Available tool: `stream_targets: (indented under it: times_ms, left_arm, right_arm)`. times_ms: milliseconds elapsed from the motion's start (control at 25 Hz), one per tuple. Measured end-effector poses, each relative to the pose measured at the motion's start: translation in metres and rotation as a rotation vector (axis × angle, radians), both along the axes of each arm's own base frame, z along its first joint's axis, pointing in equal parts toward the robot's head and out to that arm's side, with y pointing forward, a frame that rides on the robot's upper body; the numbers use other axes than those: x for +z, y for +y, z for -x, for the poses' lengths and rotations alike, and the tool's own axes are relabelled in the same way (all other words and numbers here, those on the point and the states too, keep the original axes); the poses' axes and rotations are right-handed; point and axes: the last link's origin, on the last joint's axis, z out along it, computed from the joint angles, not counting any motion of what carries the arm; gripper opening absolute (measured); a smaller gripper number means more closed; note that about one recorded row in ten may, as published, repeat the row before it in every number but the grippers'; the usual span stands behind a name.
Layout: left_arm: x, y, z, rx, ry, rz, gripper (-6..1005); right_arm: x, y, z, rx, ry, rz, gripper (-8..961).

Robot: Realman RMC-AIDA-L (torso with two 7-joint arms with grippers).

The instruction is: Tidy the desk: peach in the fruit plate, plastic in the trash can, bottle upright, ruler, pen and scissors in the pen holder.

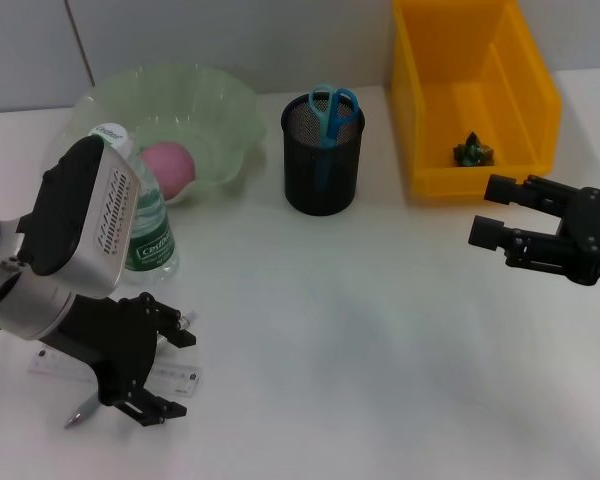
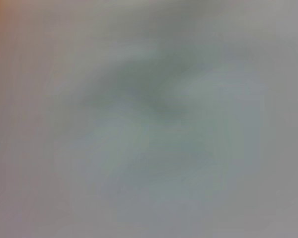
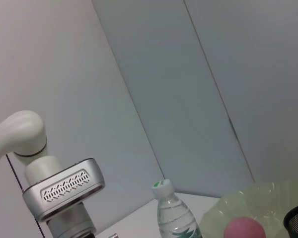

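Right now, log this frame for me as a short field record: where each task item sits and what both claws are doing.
peach: in the fruit plate
plastic: in the trash can
bottle: upright on the desk, beside the fruit plate
scissors: handles up in the pen holder
ruler: flat on the desk, under the left claw
pen: on the desk, tip showing by the left claw
left claw: open, low over the ruler
right claw: open, empty, in front of the trash can
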Motion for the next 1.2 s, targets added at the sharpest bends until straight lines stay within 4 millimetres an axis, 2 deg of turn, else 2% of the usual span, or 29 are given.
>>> stream_targets:
  times_ms: [1080,1200]
  left_arm:
    - [-0.0097,0.0047,0.0030,-0.015,0.065,0.015,726]
    - [-0.0097,0.0054,0.0024,-0.018,0.067,0.014,555]
  right_arm:
    - [0.0004,0.0016,-0.0016,-0.006,-0.005,-0.007,838]
    - [0.0001,0.0017,-0.0016,-0.006,-0.005,-0.006,838]
